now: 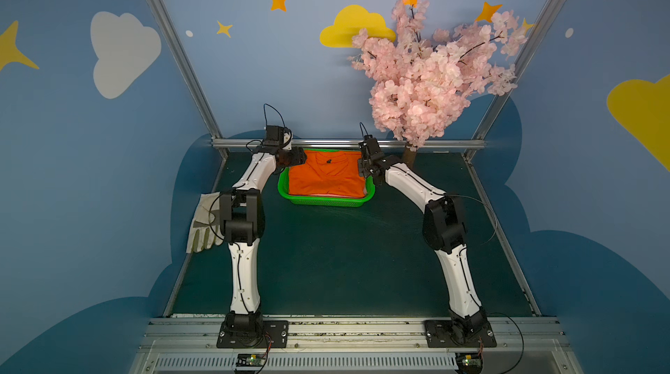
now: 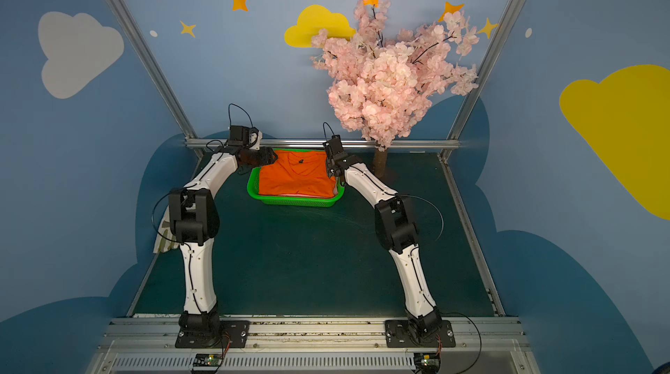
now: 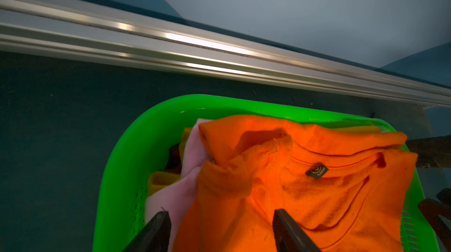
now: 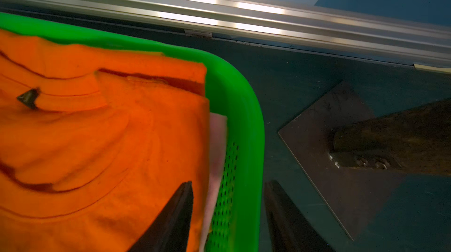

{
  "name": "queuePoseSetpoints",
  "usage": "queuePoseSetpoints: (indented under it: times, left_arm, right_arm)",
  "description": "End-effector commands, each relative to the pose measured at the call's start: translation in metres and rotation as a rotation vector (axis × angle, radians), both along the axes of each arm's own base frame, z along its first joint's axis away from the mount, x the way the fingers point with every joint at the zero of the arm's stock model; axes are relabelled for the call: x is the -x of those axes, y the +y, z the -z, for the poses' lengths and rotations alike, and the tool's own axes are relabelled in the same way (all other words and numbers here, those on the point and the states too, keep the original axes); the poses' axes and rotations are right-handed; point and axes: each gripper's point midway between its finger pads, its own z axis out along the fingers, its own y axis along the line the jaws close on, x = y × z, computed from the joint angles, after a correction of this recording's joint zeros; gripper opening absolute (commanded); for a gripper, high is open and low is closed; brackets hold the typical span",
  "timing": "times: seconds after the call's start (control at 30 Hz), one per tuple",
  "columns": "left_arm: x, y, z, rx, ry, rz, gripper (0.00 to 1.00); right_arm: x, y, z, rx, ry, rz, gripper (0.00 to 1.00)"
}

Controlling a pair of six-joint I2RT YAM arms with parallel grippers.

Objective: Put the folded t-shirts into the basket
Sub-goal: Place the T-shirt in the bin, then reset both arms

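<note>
The green basket (image 1: 326, 203) (image 2: 297, 203) stands at the far middle of the table. A bright orange folded t-shirt (image 1: 326, 176) (image 2: 295, 178) lies on top inside it. In the left wrist view the orange shirt (image 3: 305, 189) covers a light pink one (image 3: 175, 197), with yellow (image 3: 161, 180) and dark red (image 3: 174, 158) edges showing beside the basket wall (image 3: 122, 165). My left gripper (image 3: 220, 211) (image 1: 295, 161) hangs open over the shirt's far left corner, holding nothing. My right gripper (image 4: 230, 183) (image 1: 366, 169) is open too, one finger over the orange cloth (image 4: 97, 140) and one outside the basket rim (image 4: 246, 116).
A beige-and-grey work glove (image 1: 203, 223) lies at the table's left edge behind my left arm. A pink blossom tree (image 1: 427, 75) stands at the back right on a metal base plate (image 4: 341, 153), close to my right gripper. An aluminium rail (image 1: 348, 144) runs just behind the basket.
</note>
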Motion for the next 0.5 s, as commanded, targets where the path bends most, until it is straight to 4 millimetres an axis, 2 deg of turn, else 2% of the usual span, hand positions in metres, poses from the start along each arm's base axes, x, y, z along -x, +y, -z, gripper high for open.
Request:
queuePoseSetpoints:
  times: [0.0,0.13,0.23,0.27,0.4,0.47]
  left_arm:
    - [0.022,-0.003,-0.041,-0.003,-0.051,0.002,0.73]
    - [0.055,-0.003,-0.062,-0.022,-0.11,-0.011,0.78]
    - [0.085,-0.005,-0.067,-0.033,-0.15,-0.013,0.83]
    - [0.096,-0.007,-0.076,-0.037,-0.182,-0.013,0.85]
    - [0.143,-0.012,-0.084,-0.035,-0.265,-0.008,0.91]
    - [0.169,-0.01,-0.085,-0.03,-0.311,-0.017,0.94]
  right_arm:
    - [0.026,0.016,-0.053,-0.015,-0.053,-0.087,0.53]
    - [0.056,0.019,-0.069,-0.014,-0.039,-0.148,0.56]
    - [0.081,0.019,-0.079,-0.013,-0.031,-0.208,0.58]
    - [0.089,0.018,-0.082,-0.012,-0.032,-0.221,0.59]
    - [0.121,0.001,-0.095,-0.004,-0.042,-0.236,0.63]
    - [0.14,-0.016,-0.097,0.007,-0.048,-0.226,0.67]
